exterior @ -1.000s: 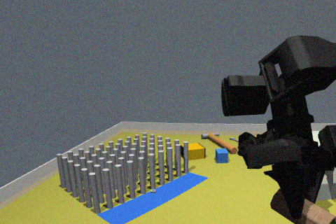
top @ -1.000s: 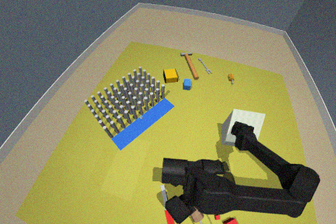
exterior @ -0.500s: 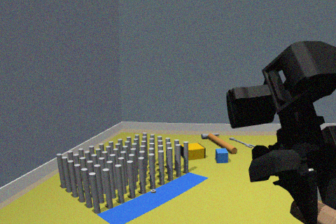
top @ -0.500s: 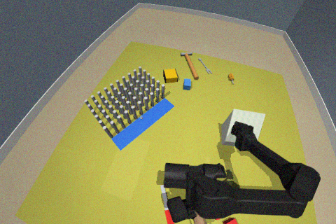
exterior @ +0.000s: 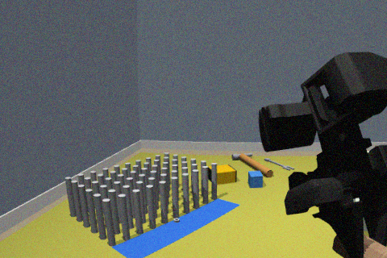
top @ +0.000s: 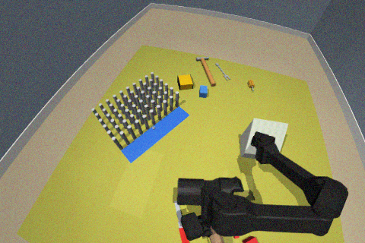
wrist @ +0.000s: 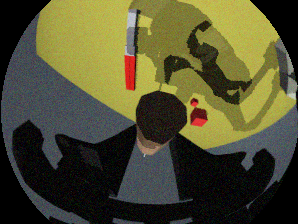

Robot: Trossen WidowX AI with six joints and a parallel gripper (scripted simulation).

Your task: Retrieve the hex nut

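My gripper [wrist: 154, 145] is part-open, clamped on a brown handle [top: 217, 236] [exterior: 372, 247] [wrist: 161, 117]. The nut [top: 153, 127] [exterior: 176, 220] lies on the blue strip [top: 153, 137] [exterior: 177, 231].

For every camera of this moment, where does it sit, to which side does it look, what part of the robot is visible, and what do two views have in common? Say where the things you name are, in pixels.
Top: high above the table, looking steeply down; the black arm [top: 281, 216] and pincer show.
Exterior: low beside the table, looking across the spacers [top: 138, 106] [exterior: 137, 193] toward the walls; part of the arm shows at right.
Wrist: on the arm, looking past its dark fingers at the held brown handle [wrist: 150, 145].
Top and exterior share the spacers and blue strip [top: 156, 134] [exterior: 181, 226].
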